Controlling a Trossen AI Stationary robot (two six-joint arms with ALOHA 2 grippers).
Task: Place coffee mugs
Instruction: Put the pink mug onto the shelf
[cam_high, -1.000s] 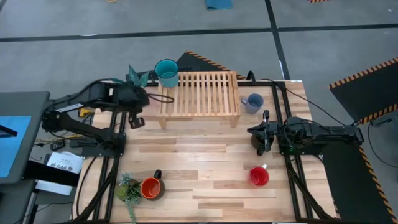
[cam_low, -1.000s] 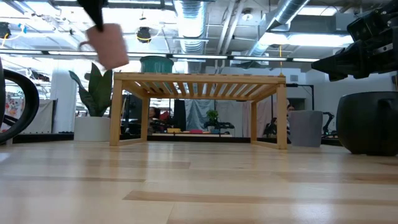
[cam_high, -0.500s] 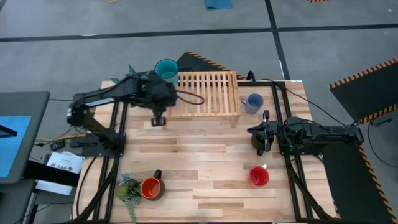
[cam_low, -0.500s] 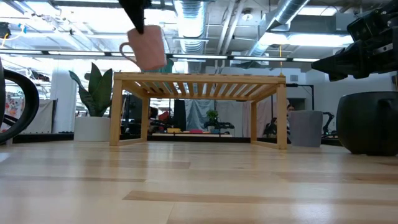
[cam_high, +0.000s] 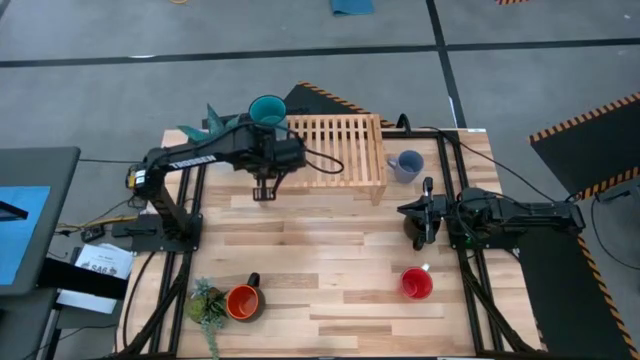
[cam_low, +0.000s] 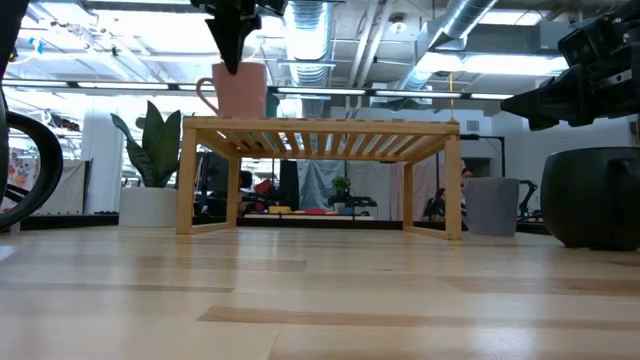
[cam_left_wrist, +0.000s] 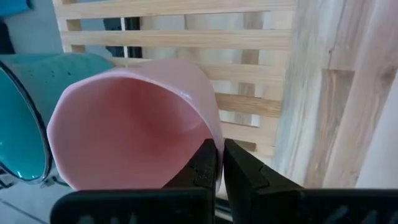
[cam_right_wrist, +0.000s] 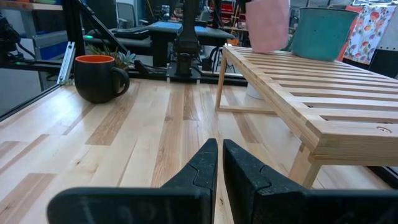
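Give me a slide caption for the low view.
Left gripper holds the pink mug by its rim at the wooden rack, teal mug behind.

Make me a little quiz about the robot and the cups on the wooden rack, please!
1. True or false: the left claw is shut on the rim of the pink mug.
2. Which mug already sits on the slatted rack? A) red B) teal C) orange
3. Fill in: the right claw hangs still well above the table, between the grey-blue mug and the ____ mug.

Key:
1. True. The left wrist view shows its fingers pinching the pink rim.
2. B. The teal mug stands at the rack's far left corner.
3. Red. The red mug stands near the table's front.
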